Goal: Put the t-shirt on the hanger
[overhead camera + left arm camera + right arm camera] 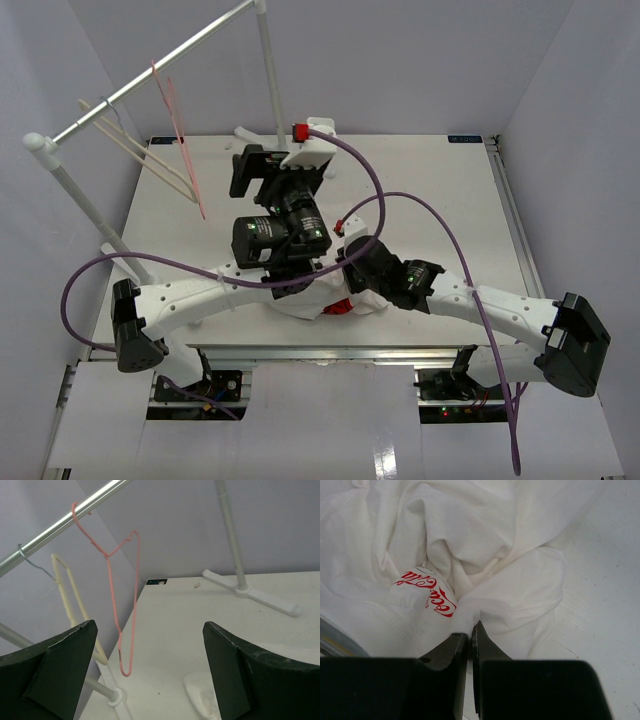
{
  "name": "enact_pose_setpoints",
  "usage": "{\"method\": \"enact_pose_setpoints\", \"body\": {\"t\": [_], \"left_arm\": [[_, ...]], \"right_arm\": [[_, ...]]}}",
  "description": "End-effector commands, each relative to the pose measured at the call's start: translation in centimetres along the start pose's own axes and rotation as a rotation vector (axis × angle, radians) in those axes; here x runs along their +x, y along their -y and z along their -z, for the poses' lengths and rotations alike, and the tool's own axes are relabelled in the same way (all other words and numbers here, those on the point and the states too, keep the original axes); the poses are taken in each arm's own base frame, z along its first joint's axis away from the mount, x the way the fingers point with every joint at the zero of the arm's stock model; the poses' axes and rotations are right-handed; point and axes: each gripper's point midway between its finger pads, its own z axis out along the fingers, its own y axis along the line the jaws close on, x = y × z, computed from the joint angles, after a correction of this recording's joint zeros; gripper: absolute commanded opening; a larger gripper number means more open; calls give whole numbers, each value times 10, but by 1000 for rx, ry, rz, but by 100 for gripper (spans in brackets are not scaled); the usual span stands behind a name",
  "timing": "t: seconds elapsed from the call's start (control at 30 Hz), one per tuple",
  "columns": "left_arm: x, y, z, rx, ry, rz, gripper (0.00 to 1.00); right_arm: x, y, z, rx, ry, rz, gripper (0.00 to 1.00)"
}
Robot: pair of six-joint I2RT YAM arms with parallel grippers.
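The white t-shirt [470, 540] lies crumpled on the table, its red logo patch [427, 592] showing. In the top view it [300, 306] is mostly hidden under both arms. My right gripper [470, 630] is shut on a fold of it, low over the table [350, 272]. The pale beige hanger [150, 160] hangs on the rack rail at the far left and also shows in the left wrist view [67, 595]. My left gripper [150, 625] is open and empty, raised above the table centre [248, 165] and facing the rack. A bit of the shirt [202, 700] lies below it.
A thin pink wire hanger [127, 605] hangs on the metal rail [150, 75] next to the beige one. The rack's upright pole [270, 70] and white foot [250, 592] stand at the back. Grey walls enclose the table [440, 200].
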Motion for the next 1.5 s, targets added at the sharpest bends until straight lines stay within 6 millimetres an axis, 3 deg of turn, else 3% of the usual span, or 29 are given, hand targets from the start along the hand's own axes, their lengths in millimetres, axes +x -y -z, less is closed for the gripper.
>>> {"method": "enact_pose_setpoints", "body": {"t": [0.0, 0.07, 0.17, 0.3, 0.33, 0.4, 0.43, 0.5, 0.6, 0.67, 0.73, 0.87, 1.0, 1.3, 1.47], "left_arm": [[-26, 23, 34, 120, 113, -6, 98], [-42, 35, 52, 188, 226, 22, 98], [-66, 75, 103, 420, 374, -15, 98], [-83, 100, 132, 600, 430, 95, 98], [-83, 118, 142, 708, 435, 67, 98], [-56, 145, 163, 938, 347, -3, 98], [-77, 138, 166, 1045, 321, 114, 98], [-78, 132, 144, 999, 253, 219, 98], [-54, 109, 82, 686, 127, 206, 98], [-30, 82, 38, 419, 28, 181, 98], [-19, 48, 16, 255, -10, 219, 98], [-10, -33, 5, 65, -16, 311, 93], [3, -78, -4, -3, -19, 419, 89], [42, -115, -47, -264, -88, 286, 92], [58, -128, -50, -309, -98, 285, 91]], "right_arm": [[-10, -8, 0, -27, 33, 11, 8], [-10, -8, 0, -28, 34, 9, 8], [-11, -8, 0, -27, 35, 12, 8], [-10, -8, -1, -25, 30, 15, 8], [-10, -8, -1, -25, 30, 15, 8], [-10, -8, -1, -25, 30, 16, 8], [-10, -9, -1, -24, 31, 18, 8], [-8, -7, -3, -18, 26, 19, 8], [-7, -8, -5, -14, 21, 24, 8], [-6, -9, -6, -16, 14, 27, 8], [-6, -10, -6, -21, 10, 30, 8], [-6, -10, -6, -22, 11, 31, 8], [-6, -14, -5, -37, 11, 31, 8], [-4, -13, -7, -22, 2, 41, 8], [-4, -17, -6, -35, -4, 48, 8]]}}
